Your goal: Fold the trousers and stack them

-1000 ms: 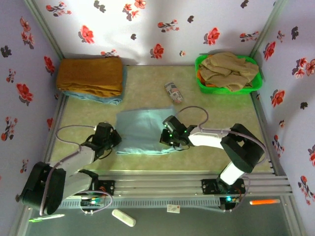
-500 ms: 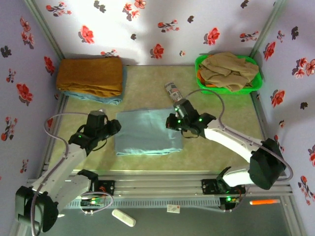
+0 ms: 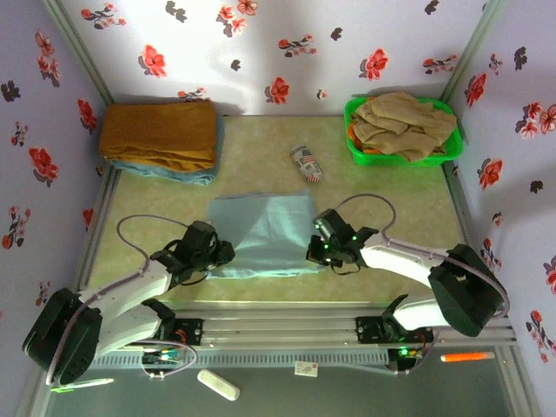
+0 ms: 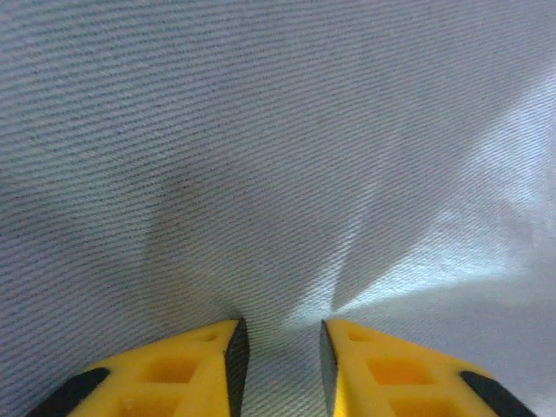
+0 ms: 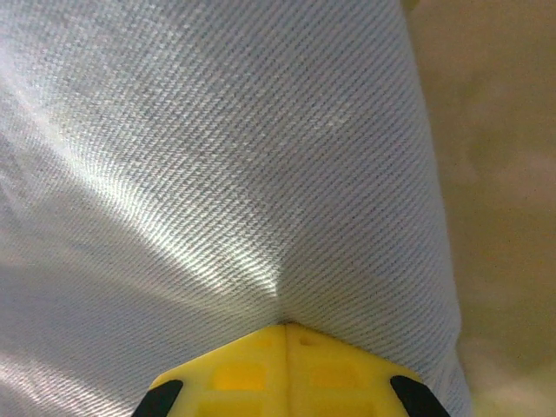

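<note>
The pale aqua-blue trousers (image 3: 261,234) lie folded into a rough rectangle on the middle of the table. My left gripper (image 3: 221,256) is at their near left corner. In the left wrist view its yellow fingers (image 4: 280,334) stand a little apart, pressed on the weave (image 4: 261,156), with creases fanning from the gap. My right gripper (image 3: 319,252) is at the near right edge. In the right wrist view its fingertips (image 5: 285,326) meet on a pucker of the cloth (image 5: 217,156).
A folded mustard-brown cloth (image 3: 158,132) lies on a blue one at the back left. A green basket (image 3: 354,139) with a beige garment (image 3: 404,122) stands at the back right. A small patterned can (image 3: 306,163) lies behind the trousers. Bare tabletop (image 5: 495,174) runs along their right edge.
The left gripper opened and moved right to the near left corner. The right gripper went toward the back, then came down to the near right edge, and the cloth's near edge shifted slightly.
</note>
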Robot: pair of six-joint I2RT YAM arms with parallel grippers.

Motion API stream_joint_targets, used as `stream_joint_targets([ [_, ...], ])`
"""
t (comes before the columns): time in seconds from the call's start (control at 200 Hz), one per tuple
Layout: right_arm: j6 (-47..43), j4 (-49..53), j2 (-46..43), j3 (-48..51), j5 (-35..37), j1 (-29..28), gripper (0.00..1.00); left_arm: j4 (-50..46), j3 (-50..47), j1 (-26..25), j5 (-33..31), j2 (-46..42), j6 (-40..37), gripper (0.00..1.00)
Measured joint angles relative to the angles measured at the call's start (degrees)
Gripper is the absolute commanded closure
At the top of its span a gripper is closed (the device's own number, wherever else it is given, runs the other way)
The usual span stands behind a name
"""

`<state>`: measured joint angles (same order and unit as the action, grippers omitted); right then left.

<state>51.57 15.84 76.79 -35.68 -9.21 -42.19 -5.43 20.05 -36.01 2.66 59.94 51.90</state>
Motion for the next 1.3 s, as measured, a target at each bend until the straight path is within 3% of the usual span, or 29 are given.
stream_joint_targets([
  [0.105, -2.21, 5.46, -1.73, -4.00, 0.85, 1.11, 1.00, -0.17, 0.02, 0.00, -0.07, -2.21, -0.55, 0.39],
  [0.285, -7.41, 10.23, -2.08, -16.68, 3.78, 4.24, 1.00, -9.64, 4.66, 2.36, -1.92, -8.81, -4.26, 0.24],
  [0.555, -11.39, 7.50, 21.27, -29.16, 4.09, 8.59, 1.00, -17.27, 17.90, 17.55, -3.02, -7.76, -9.75, 0.19],
  [0.735, -12.52, 8.11, 30.18, -32.17, 2.71, 9.57, 1.00, -17.79, 23.26, 23.06, -1.73, -1.01, -10.91, 0.19],
  [0.89, -12.61, 9.57, 25.44, -32.09, 2.27, 9.57, 1.00, -17.66, 27.08, 24.87, -0.85, 4.81, -12.11, 0.19],
  [1.005, -12.61, 10.01, 15.56, -30.77, 2.08, 9.53, 0.97, -17.73, 31.43, 25.90, -1.86, 10.64, -13.57, 0.23],
  [1.16, -12.55, 9.88, 2.75, -28.79, 1.90, 9.29, 0.86, -17.68, 41.09, 26.05, -5.16, 23.85, -16.92, 0.35],
  [1.3, -12.31, 10.23, -1.01, -26.53, 1.97, 9.27, 0.70, -17.79, 49.88, 25.81, -7.93, 37.81, -21.35, 0.36],
])
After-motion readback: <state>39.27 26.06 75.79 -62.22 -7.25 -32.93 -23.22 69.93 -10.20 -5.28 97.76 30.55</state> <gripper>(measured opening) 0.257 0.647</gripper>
